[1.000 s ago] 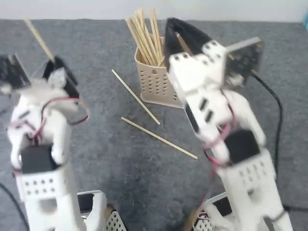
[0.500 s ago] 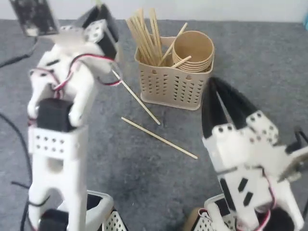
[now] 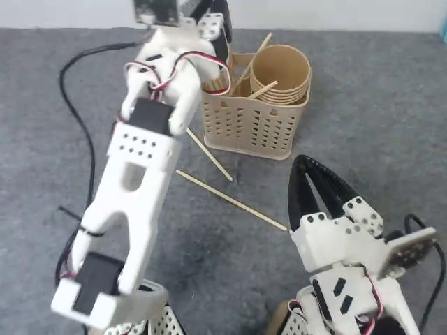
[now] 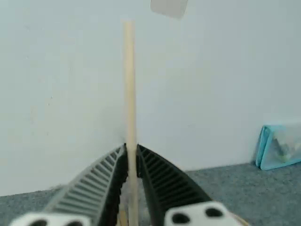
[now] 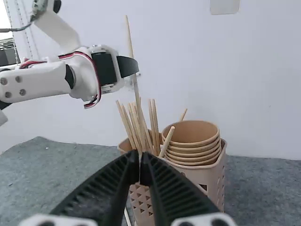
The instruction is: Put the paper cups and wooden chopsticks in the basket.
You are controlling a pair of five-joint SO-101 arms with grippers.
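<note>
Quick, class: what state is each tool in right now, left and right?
Left tool: closed on a chopstick.
Right tool: closed, holding nothing.

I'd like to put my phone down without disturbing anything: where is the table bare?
Bare grey mat lies right of the basket, beyond the right gripper. Another patch lies left of the left arm, by the table's edge. Crowded: in front of the basket, two loose chopsticks lie beside that arm.
</note>
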